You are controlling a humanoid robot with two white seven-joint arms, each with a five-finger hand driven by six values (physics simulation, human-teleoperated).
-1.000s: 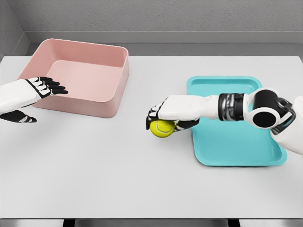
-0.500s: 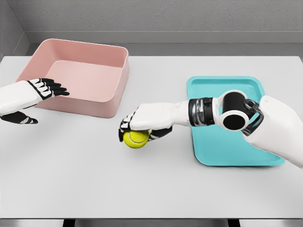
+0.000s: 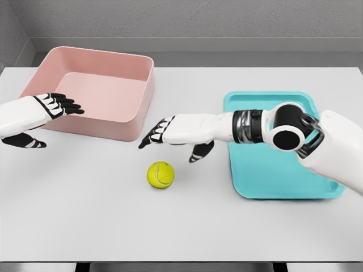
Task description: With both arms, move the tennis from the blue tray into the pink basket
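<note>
Nearest on the white counter (image 3: 85, 215): the tennis ball (image 3: 160, 174), yellow-green, lying alone on the bare surface, nothing touching it. A curved seam line shows on it; no brand or writing can be read.

Just beyond the ball and a little above it: the right hand (image 3: 177, 133), palm down, its arm reaching in from the right across the tray's middle. The fingers (image 3: 152, 136) are spread and relaxed, holding nothing; the thumb hangs down toward the counter. The hand is clear of the ball, which lies below it and slightly to its left.

Right side: the blue tray (image 3: 317, 190), shallow, turquoise, with rounded corners. What shows of its floor is bare; the forearm and elbow joint cover part of it. No label seen.

Left edge: the left hand (image 3: 48, 107), arm coming in from the left, held in front of the basket's near-left wall. Its fingers are stretched out flat and a little apart, gripping nothing. Whether they touch the wall cannot be told.

Farther back, left: the pink basket (image 3: 127, 127), square, deep-walled, open-topped, at the counter's rear left. Its inside shows only a plain pink floor. No markings. The ball lies well apart from it, nearer than its front right corner.
</note>
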